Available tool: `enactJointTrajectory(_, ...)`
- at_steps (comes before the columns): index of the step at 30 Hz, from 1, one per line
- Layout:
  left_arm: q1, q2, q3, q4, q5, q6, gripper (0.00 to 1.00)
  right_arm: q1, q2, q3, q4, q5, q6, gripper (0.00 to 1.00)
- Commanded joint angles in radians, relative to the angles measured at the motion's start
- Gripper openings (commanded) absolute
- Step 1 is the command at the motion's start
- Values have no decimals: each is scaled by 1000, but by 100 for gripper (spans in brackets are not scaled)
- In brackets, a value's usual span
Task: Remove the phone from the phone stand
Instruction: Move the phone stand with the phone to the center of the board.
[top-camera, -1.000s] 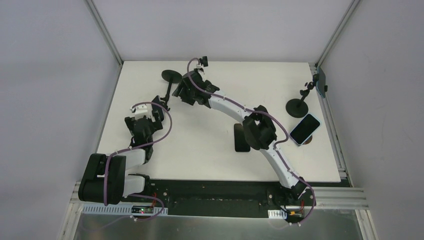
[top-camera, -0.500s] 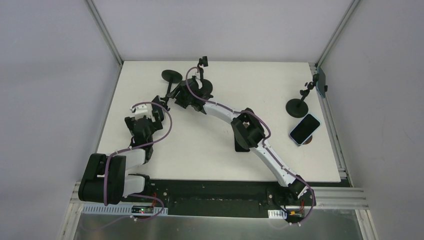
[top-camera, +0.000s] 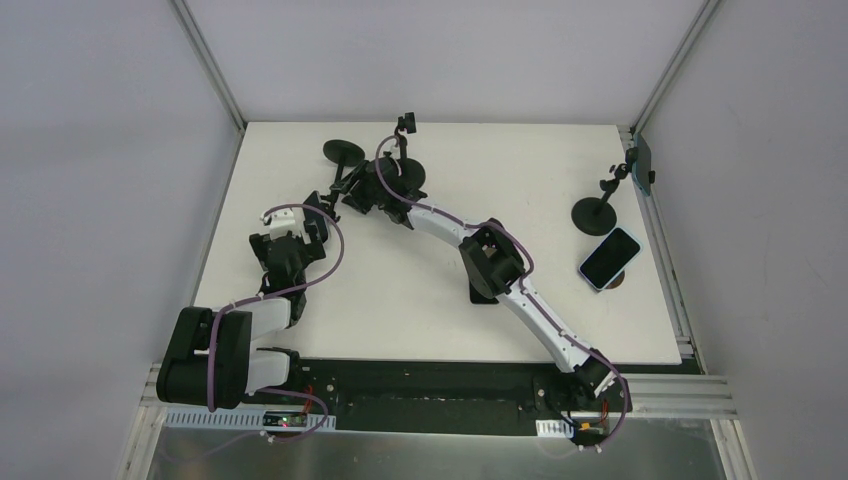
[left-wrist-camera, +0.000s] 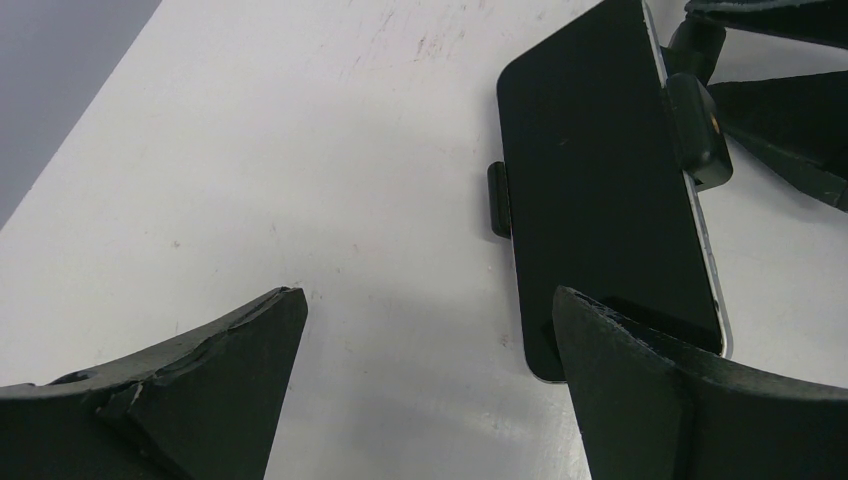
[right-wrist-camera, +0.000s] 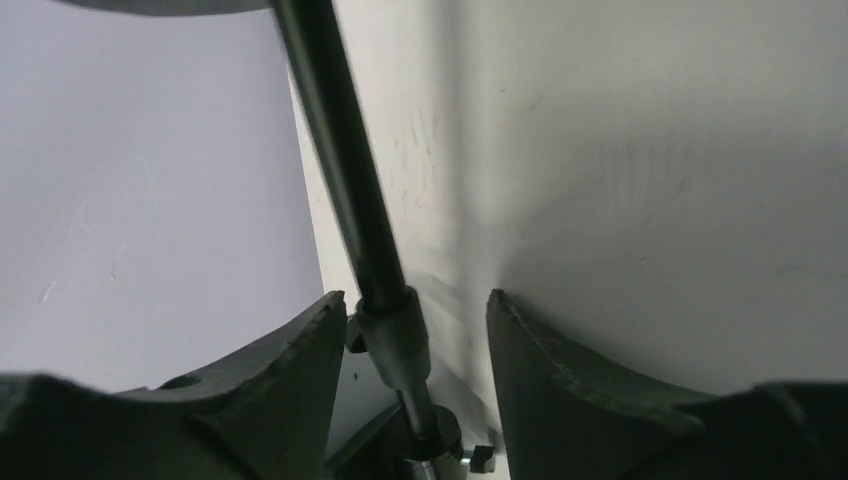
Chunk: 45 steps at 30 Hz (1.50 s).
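A black phone (left-wrist-camera: 600, 170) sits in the side clamp (left-wrist-camera: 702, 135) of a black phone stand, whose round base (top-camera: 343, 151) is at the table's back left. My left gripper (left-wrist-camera: 428, 300) is open and empty just in front of the phone; its right finger (left-wrist-camera: 690, 400) overlaps the phone's near corner. In the top view the left gripper (top-camera: 314, 213) is at the clamp end. My right gripper (right-wrist-camera: 415, 298) is open with the stand's stem (right-wrist-camera: 345, 170) between its fingers, close to the left finger. It reaches the stem from the right (top-camera: 354, 190).
A second stand (top-camera: 592, 212) at the right edge holds another phone (top-camera: 645, 165). A phone in a light-blue case (top-camera: 610, 257) lies beside it. A black phone (top-camera: 481, 287) lies flat under the right arm. A small black clamp on a stalk (top-camera: 405, 124) stands at the back.
The right arm has swung left and lower, bringing its gripper around the stand's stem. The left arm and the phone have not moved.
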Motion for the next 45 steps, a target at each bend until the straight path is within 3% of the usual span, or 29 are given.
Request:
enactJointTrajectory(1, -1, -5, 26, 48, -13, 3, 99, -19, 46, 62, 81, -74, 83, 54)
enactJointTrajectory(4, -1, -4, 26, 48, -13, 1, 99, -19, 55, 64, 89, -78, 88, 42)
enactJointTrajectory(7, -1, -5, 26, 48, -13, 4, 99, -18, 48, 53, 90, -75, 86, 14)
enactJointTrajectory(10, -1, -5, 27, 48, -13, 2, 99, -17, 21, 7, 125, -74, 75, 0)
enactJointTrajectory(21, -1, -5, 26, 48, -14, 3, 99, -29, -241, -291, 151, -21, -238, 0)
enactJointTrajectory(32, -1, -4, 26, 48, -14, 3, 99, -68, -487, -637, 128, -295, -363, 0)
enactJointTrajectory(45, -1, -4, 27, 47, -14, 4, 99, -59, -941, -1163, 54, -320, -408, 0)
